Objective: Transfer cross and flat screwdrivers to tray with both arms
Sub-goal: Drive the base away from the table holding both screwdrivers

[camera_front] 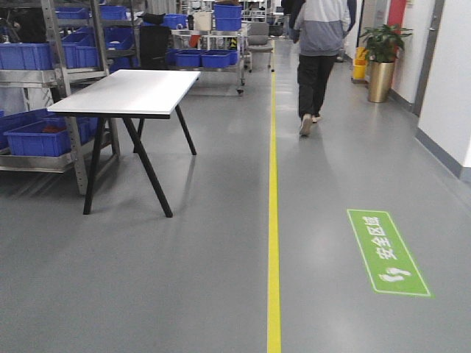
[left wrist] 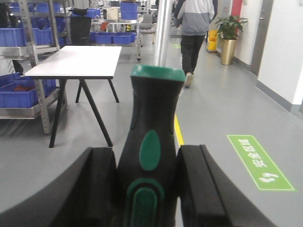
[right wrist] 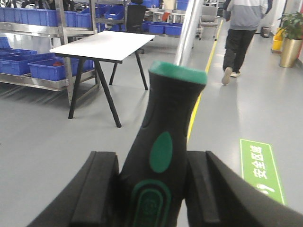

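At the near edge of the left wrist view, the left gripper [left wrist: 147, 184] is seen clamped on the left-hand screwdriver [left wrist: 152, 113], with its black fingers [left wrist: 100, 182] pressed against either side of the handle. The handle is thick and black, marked with a green oval at the waist, a green-edged panel lower down and a flat green cap at the far end. From that cap a slim silver shaft [left wrist: 162, 28] is carried up and away. In the right wrist view the right gripper [right wrist: 152, 189] is clamped the same way on the right-hand screwdriver [right wrist: 165, 118], which is alike in shape and colour. Both tips are cut off by the frame, so cross and flat cannot be told apart. Both tools are held in the air over a grey floor [camera_front: 184, 279]. Further off, a yellow line [camera_front: 273, 220] and a green floor sign [camera_front: 386, 252] are seen, then a white table [camera_front: 132, 92] on black legs. Beyond it, metal shelves [camera_front: 59, 44] with blue crates [camera_front: 37, 140], a walking person [camera_front: 320, 51] and a potted plant [camera_front: 381, 66] are shown
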